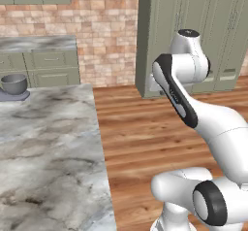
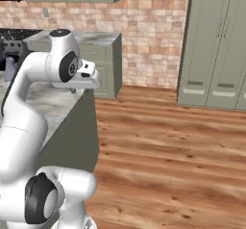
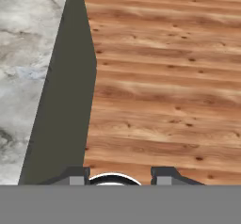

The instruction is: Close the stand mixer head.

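Observation:
The mixer's round grey metal bowl point(image 1: 14, 84) stands on its flat pale-grey base point(image 1: 18, 97) at the far left of the marble counter point(image 1: 48, 147). The dark grey stand mixer head is out of view past the left edge of the left base view. My gripper point(image 3: 120, 175) hangs off the counter's right edge, well to the right of the mixer, and looks down at the wooden floor point(image 3: 164, 77). Its fingertips point(image 3: 76, 175) stand apart with nothing between them, so it is open. In the right base view the gripper point(image 2: 79, 90) sits under the white hand.
The counter's dark side panel point(image 3: 66, 105) drops to the floor just left of the gripper. Tall grey-green cabinets point(image 1: 193, 21) stand behind the arm, and a brick wall point(image 1: 101, 26) runs along the back. A second counter with drawers point(image 1: 43, 60) stands behind the mixer.

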Robot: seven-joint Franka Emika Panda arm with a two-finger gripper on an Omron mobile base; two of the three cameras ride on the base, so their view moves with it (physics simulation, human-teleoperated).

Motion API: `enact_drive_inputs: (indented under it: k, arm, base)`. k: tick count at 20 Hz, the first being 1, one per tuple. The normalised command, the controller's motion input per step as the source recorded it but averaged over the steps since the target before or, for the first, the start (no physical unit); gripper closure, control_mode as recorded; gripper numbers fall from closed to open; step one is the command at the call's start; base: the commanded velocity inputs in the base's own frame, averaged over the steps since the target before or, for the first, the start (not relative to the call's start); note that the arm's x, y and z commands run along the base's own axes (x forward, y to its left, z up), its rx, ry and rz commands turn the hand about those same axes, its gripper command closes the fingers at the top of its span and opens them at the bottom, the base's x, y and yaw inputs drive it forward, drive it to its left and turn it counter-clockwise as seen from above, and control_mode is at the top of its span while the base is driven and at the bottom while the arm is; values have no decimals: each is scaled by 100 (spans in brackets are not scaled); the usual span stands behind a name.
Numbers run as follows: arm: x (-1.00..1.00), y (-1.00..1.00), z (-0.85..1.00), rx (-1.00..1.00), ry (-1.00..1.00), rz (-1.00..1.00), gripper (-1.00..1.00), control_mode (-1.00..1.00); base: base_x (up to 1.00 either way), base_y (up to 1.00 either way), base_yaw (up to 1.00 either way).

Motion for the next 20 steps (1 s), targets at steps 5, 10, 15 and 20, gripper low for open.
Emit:
enact_drive_inputs:
  k: [5, 10, 15, 20]
  arm:
    - [-48, 0, 0, 1, -1, 0, -100, -100]
    - [-84, -10, 0, 7, 0, 0, -100, -100]
    - [-47, -5, 0, 1, 0, 0, -100, 100]
    - [0, 0, 0, 0, 0, 0, -100, 100]
  base:
    - [0, 0, 0]
    - [0, 0, 0]
    - [0, -3, 0]
    - [81, -39, -7]
